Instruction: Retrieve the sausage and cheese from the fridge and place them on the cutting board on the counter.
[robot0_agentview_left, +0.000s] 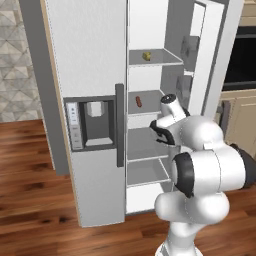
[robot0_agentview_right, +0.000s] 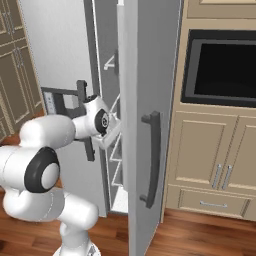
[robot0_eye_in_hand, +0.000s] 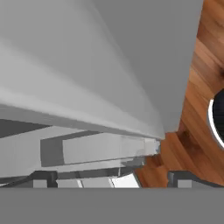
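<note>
The fridge (robot0_agentview_left: 95, 115) stands with its right door (robot0_agentview_right: 145, 125) swung open, white shelves exposed. The cheese (robot0_agentview_left: 147, 56) sits on an upper shelf (robot0_agentview_left: 155, 62), a small yellowish chunk; the sausage (robot0_agentview_left: 138, 101) lies one shelf down, a short dark red rod, near the shelf's left side. The other shelves visible look bare.

The end effector (robot0_eye_in_hand: 109, 181) is at the fridge opening, at about the height of the sausage shelf, fingers spread wide and holding nothing.

Both items are likely light. The sausage is probably smooth and rounded, apt to roll, so pinching across its middle seems safest. The cheese is probably slightly soft; its flatter opposing faces would give the surest hold.
</note>
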